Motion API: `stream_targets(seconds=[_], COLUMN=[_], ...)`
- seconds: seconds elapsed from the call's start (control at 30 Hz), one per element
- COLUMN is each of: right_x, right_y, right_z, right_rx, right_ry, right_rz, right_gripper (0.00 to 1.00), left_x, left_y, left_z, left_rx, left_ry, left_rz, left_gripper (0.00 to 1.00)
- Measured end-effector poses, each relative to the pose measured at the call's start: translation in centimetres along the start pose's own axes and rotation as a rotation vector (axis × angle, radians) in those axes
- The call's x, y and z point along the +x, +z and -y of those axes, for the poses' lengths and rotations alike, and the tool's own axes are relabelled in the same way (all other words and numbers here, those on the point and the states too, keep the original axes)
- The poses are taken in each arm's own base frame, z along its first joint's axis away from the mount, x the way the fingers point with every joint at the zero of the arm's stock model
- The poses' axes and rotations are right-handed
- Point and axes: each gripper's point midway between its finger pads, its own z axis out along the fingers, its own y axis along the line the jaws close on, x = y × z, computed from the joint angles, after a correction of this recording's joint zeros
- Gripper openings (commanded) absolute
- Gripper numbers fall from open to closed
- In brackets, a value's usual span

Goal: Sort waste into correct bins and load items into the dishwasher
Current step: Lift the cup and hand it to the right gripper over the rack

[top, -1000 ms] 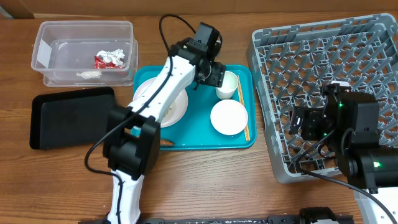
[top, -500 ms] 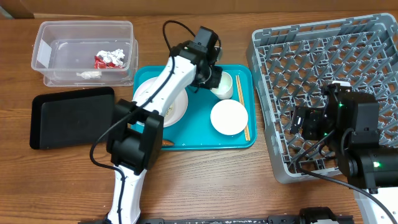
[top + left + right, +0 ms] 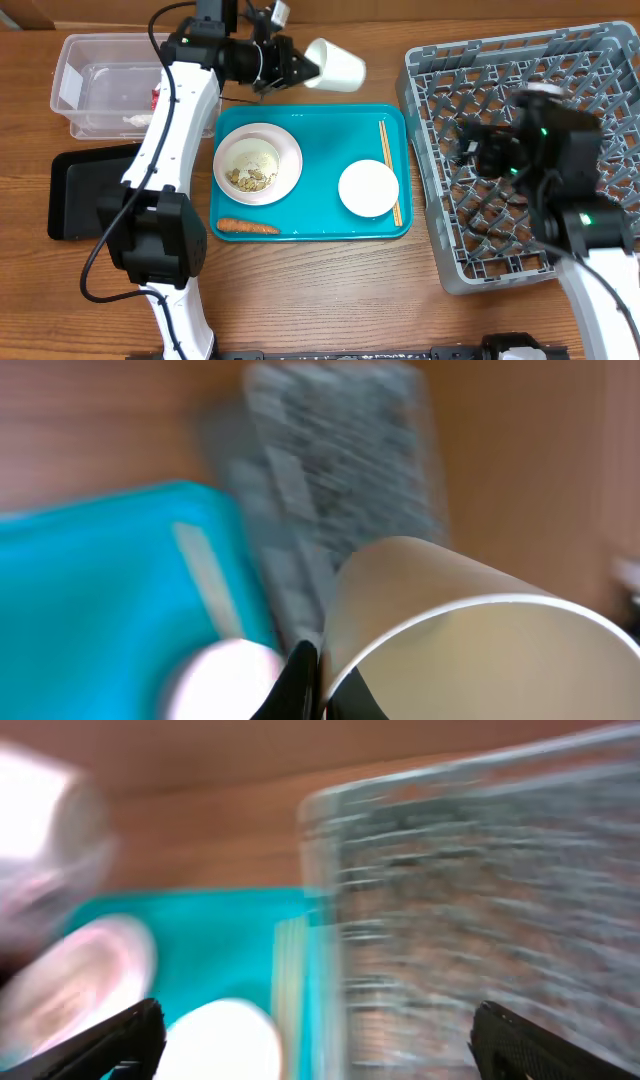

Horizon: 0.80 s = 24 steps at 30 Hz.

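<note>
My left gripper (image 3: 303,68) is shut on the rim of the small white cup (image 3: 336,65), holding it tilted in the air behind the teal tray (image 3: 318,145). In the left wrist view the cup (image 3: 470,630) fills the right side, its wall pinched between the dark fingers (image 3: 300,682). A white bowl with beige food scraps (image 3: 258,163), a second white bowl (image 3: 368,187), chopsticks (image 3: 390,170) and an orange carrot (image 3: 245,227) lie on the teal tray. My right gripper (image 3: 468,150) hangs open over the grey dish rack (image 3: 560,80); its fingers (image 3: 120,1040) stand wide apart with nothing between them.
At the back left stands the clear tub (image 3: 85,60), with a red wrapper (image 3: 156,97) partly hidden by my left arm. The black tray (image 3: 85,190) lies in front of it. Both wrist views are blurred by motion.
The left gripper closed on the cup and lifted it off the teal tray, up and toward the back. The right arm shifted toward the rack's back.
</note>
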Motion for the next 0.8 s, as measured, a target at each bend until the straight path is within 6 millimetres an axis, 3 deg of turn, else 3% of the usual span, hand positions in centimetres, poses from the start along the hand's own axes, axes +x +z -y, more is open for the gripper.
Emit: stream_targets(seconds=[0.13,0.3,0.53,0.8], right_x=[0.2,-0.6,-1.4,-1.8], right_y=[1.7,0.8,-0.5,-0.6], right_z=[-5.3,-8.9,-10.5,-10.6], right_rx=[-0.358,-0.606,-0.717,-0.729], right_ry=[-0.084,-0.155,-0.213,-0.229], right_rz=[-0.027,0.019,0.068,0.089], right_gripper=[1.00,1.00,1.00,1.00], left_x=[2.2,4.0,5.5,7.8], left_y=[0.6,1.0,2.3,4.9], left_z=[3.7,5.5,5.7,7.5], left_rx=[0.191,0.276,0.248,0.260], left_ry=[0.004,-0.026,-0.045,-0.012], left_rz=[-0.103,-0.175,-0.220,-0.293], left_gripper=[0.04,0.04,0.04,0.04])
